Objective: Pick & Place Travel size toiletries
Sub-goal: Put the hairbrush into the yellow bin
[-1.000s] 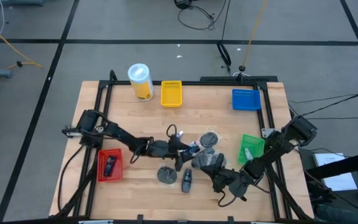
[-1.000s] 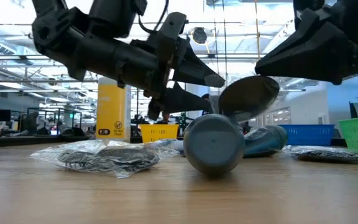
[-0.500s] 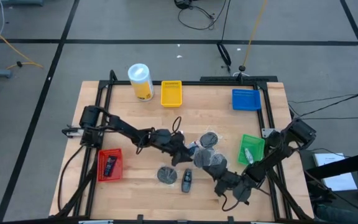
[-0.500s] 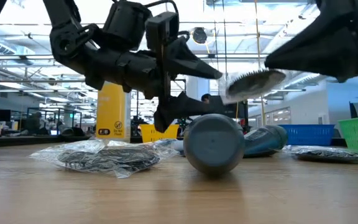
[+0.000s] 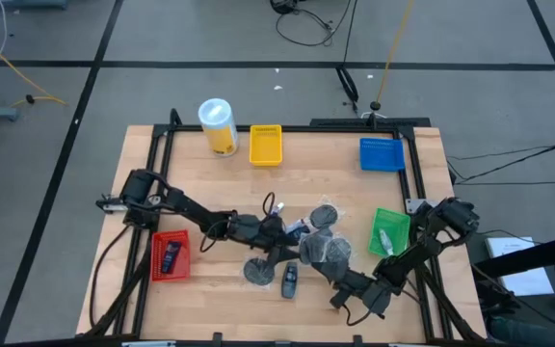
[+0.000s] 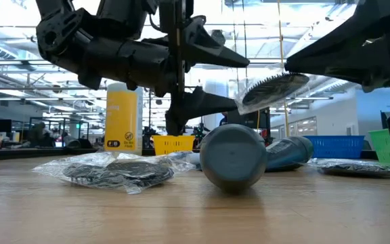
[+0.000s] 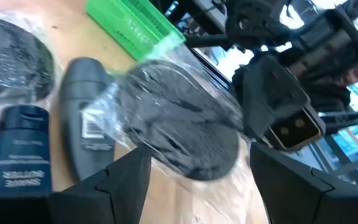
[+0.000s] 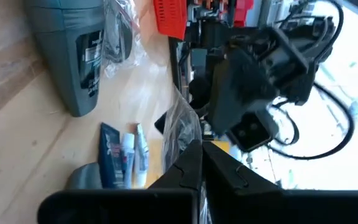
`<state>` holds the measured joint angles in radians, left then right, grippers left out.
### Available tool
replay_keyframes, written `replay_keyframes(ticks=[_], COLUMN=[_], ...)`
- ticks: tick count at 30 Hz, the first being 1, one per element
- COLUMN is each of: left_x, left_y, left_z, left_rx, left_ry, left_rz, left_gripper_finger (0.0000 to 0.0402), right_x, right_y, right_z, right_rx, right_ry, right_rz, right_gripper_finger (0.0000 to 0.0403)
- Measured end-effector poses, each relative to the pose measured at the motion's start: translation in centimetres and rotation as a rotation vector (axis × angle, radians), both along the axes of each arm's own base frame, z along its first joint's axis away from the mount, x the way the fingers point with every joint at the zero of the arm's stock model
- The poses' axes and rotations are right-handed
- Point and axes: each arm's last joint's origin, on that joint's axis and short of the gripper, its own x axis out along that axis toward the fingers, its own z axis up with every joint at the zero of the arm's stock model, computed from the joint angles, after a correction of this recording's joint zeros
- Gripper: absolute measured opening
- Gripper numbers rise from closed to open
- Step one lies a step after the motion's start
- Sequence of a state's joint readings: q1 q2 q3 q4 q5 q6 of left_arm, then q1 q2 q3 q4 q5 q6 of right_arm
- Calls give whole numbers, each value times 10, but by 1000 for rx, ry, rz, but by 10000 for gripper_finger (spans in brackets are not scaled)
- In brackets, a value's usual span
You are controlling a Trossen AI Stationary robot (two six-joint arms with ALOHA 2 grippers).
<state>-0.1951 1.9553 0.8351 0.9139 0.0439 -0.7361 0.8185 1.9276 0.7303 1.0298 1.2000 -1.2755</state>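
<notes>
while the right gripper (image 5: 333, 262) keeps its fingers pinched together on the crinkly clear wrapper of a dark grey disc (image 6: 273, 88), that flat round pad hangs tilted in the air above the pale wood-grain table (image 5: 210, 289), just over a stubby grey bottle (image 6: 233, 156) lying on its side. its plastic bag (image 7: 166, 93) catches glare and folds into glossy creases. the left gripper (image 5: 279, 231) hovers low near the middle of the table with its two dark wedge-shaped fingers (image 7: 120, 180) spread wide apart, facing the lifted disc and holding nothing. in the high view the left arm runs low from the left edge toward the centre, and the right arm folds back from the right edge, elbow near the front. another bagged disc (image 5: 257, 271) lies flat near the front, a third (image 5: 325, 214) just behind the cluster, beside a small dark blue tube (image 7: 18, 149) with white print. a dark grey bottle rests beside the front disc. a dark pack (image 5: 171, 255) sits in the ribbed red tray (image 5: 157, 273), and a white tube (image 5: 384, 238) lies in the green tray (image 5: 399, 221).
</notes>
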Motion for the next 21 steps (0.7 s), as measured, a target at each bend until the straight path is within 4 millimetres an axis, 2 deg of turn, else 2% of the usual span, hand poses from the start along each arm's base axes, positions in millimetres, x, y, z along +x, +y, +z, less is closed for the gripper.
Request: replay_keyframes(ticks=[14, 21], left_x=[1, 4], left_y=[18, 15], left_z=[-8, 5], left_rx=[-39, -26], left_ry=[92, -51], left_rz=[30, -54], left_gripper_finger=[271, 271], right_x=[10, 13], right_y=[-2, -4], right_z=[-1, 2], right_rx=[-74, -37], right_ry=[28, 0], right_rz=[2, -7], right_gripper_finger=[0, 0])
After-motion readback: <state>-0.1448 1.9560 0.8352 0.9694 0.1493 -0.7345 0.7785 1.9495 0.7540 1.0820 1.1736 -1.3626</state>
